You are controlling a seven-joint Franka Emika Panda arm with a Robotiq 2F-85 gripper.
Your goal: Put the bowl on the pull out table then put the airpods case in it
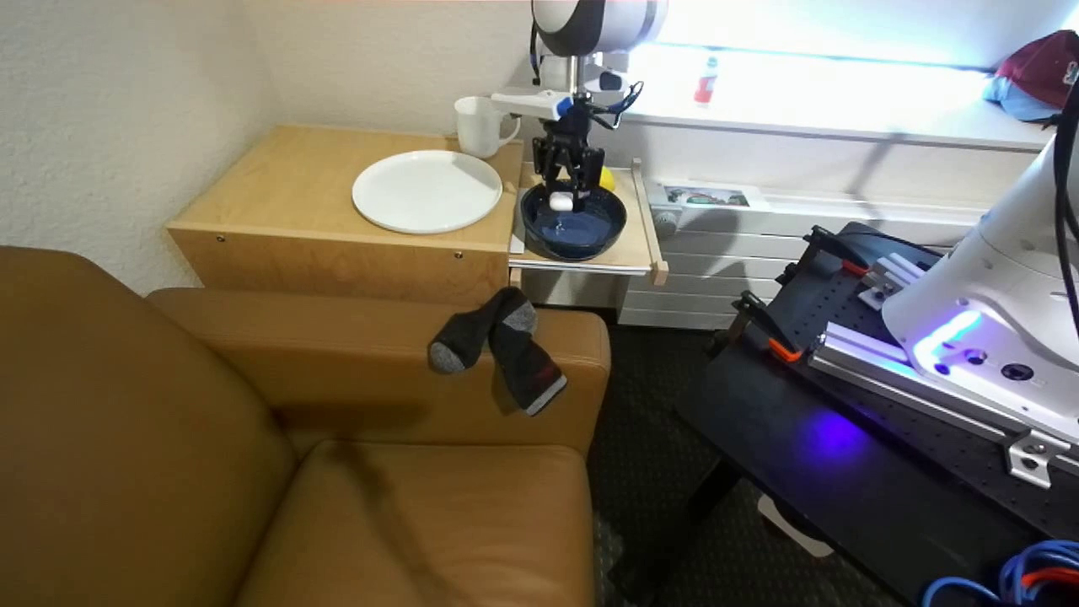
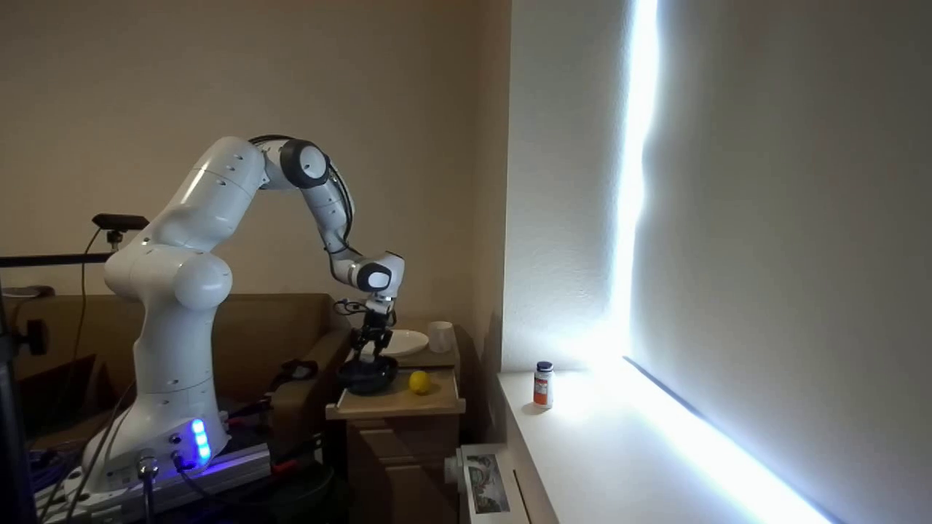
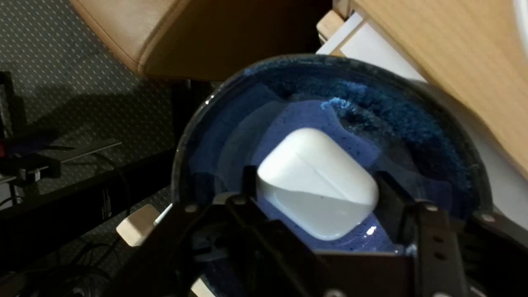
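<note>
Gripper (image 3: 318, 184): pointing down and clamped around the airpods case, one finger against its left side, one against its right in the wrist view.
Airpods case (image 3: 315, 181): white, smooth and rounded, held between the fingers within the rim of the bowl (image 1: 577, 238); whether its underside touches the bowl's floor cannot be told.
Bowl: dark blue, glossy, upright on the pull-out bench (image 1: 634, 243), at its near left part in an exterior view, close beside the side bench (image 1: 329, 181).
Pull-out bench: thin light wood, reaching out to the right from the side bench, a step lower than its top.
Lemon (image 2: 419, 382): yellow, on the pull-out bench, just right of the bowl in an exterior view, a slim gap between them.
Plate (image 1: 427, 192): white and flat, on the side bench, left of the bowl in an exterior view.
Mug (image 1: 477, 128): white, upright at the far right corner of the side bench, handle to the right, just beyond the plate.
Socks (image 1: 521, 362): dark grey with paler patches, lying across the arm of the brown sofa (image 1: 455, 514), on the near side of both benches.
Bottle (image 2: 543, 387): small, dark-capped, standing on the white sill (image 2: 582, 458), well apart from the bowl.
</note>
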